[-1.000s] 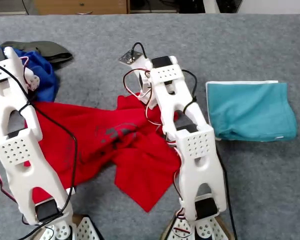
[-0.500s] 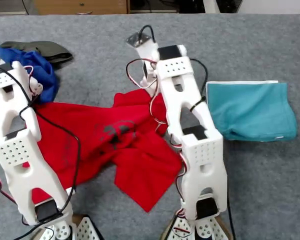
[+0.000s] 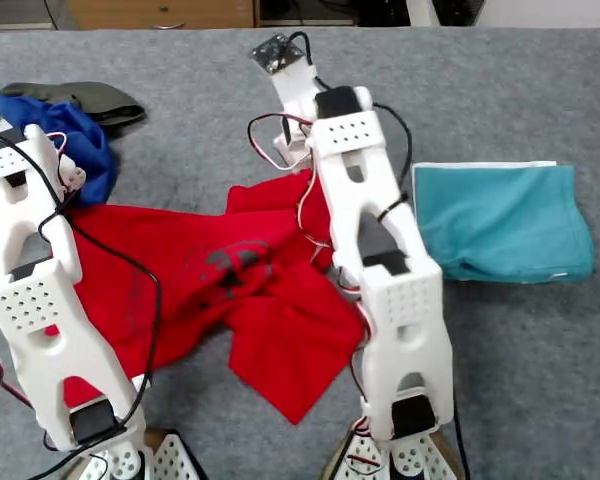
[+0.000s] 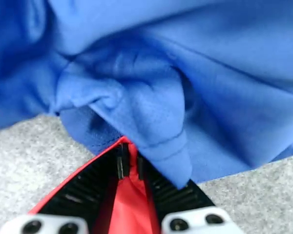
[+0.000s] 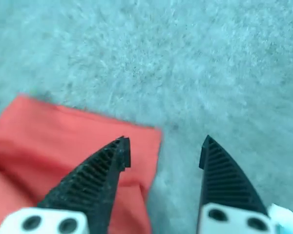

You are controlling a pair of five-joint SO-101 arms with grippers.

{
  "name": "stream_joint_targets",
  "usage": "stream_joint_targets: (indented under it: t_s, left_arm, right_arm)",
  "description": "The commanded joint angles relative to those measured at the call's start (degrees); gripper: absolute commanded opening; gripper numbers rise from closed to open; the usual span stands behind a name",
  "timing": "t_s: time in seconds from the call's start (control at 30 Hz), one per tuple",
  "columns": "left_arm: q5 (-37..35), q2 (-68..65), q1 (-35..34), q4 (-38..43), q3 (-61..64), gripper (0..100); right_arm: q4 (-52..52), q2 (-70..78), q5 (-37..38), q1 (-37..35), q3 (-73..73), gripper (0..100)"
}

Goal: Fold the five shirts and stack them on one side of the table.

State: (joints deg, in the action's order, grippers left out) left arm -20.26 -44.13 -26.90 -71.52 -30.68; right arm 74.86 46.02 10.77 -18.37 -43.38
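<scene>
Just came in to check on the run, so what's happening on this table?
A crumpled red shirt is being handled. The left gripper is shut on a fold of it beside the blue shirt; the right gripper hangs open over its far edge. One teal shirt lies folded at the right; an olive shirt waits far left.

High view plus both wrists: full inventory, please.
red cloth shirt: 1, red, crumpled mid-table between the arms
blue cloth shirt: 1, blue, bunched at the far left, next to the red cloth shirt
olive cloth shirt: 1, dark olive, far left, behind the blue one
teal folded shirt: 1, teal, folded flat on the right side
grey felt table: 1, grey, under everything
wooden cabinet: 1, brown, beyond the far edge
left gripper: 1, black fingers, shut on red cloth beside the blue shirt
right gripper: 1, black fingers, open over the red shirt's far edge
</scene>
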Motion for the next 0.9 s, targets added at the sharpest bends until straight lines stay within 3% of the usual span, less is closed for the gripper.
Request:
stream_joint_targets:
  t_s: [0.0, 0.37, 0.6, 0.87]
  left_arm:
    - [0.35, 0.84, -0.79, 1.41, -0.62, 2]
    - [0.35, 0.84, -0.7, 1.49, -0.7, 2]
    - [0.35, 0.84, -0.44, 2.64, -0.7, 2]
    - [0.44, 0.75, 0.44, 2.64, -0.7, 2]
  right_arm:
    - [0.79, 7.25, -1.93, 0.66, -9.71, 23.8]
    - [17.85, 26.59, -2.2, 1.8, -44.53, 23.5]
    - [21.98, 27.56, -5.1, 4.62, -46.99, 23.5]
    - [25.85, 25.36, -5.27, 2.77, -48.31, 23.5]
